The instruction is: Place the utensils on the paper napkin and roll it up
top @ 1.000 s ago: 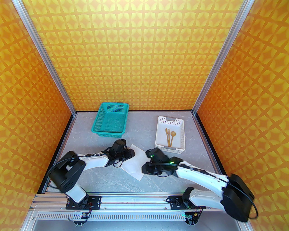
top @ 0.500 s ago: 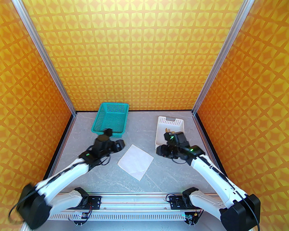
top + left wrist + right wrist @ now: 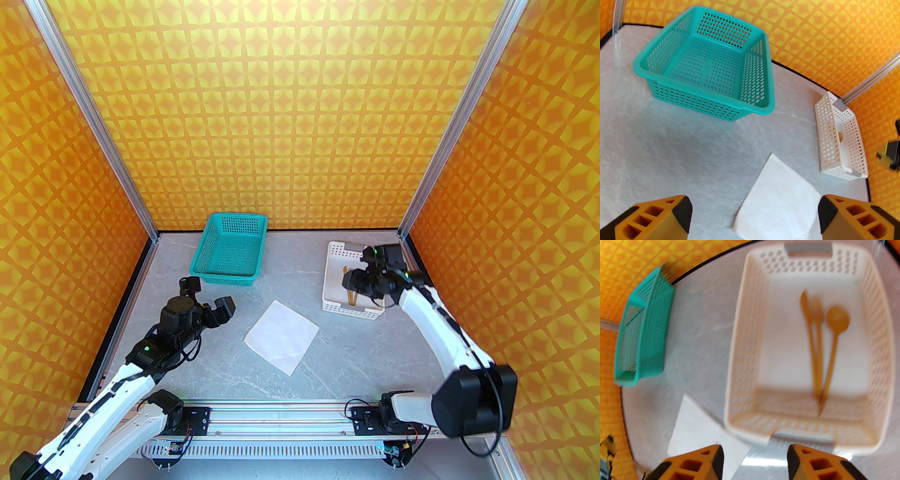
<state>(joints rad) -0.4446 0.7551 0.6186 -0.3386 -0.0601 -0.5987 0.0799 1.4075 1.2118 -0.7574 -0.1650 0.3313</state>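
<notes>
Top view: both arms have just left the napkin (image 3: 282, 335), which lies flat and bare on the bench (image 3: 375, 356) at centre frame; the left gripper (image 3: 208, 295) has drawn back to the left of it, released and empty; the right gripper (image 3: 356, 283) has swung up over the white basket (image 3: 335, 248) at right, where the utensils (image 3: 350, 296) still lie.

Left wrist: left gripper (image 3: 754, 215) spread wide with nothing between the jaws; napkin (image 3: 780, 201) at lower centre, green basket (image 3: 646, 70) at upper left.

Right wrist, blurred: right gripper (image 3: 754, 459) parted and empty at the bottom edge; utensils (image 3: 820, 345) side by side on the white basket's (image 3: 740, 357) floor, right of centre; a napkin (image 3: 693, 425) corner at lower left.

Spreading looks finished; fetching the utensils seems next.
</notes>
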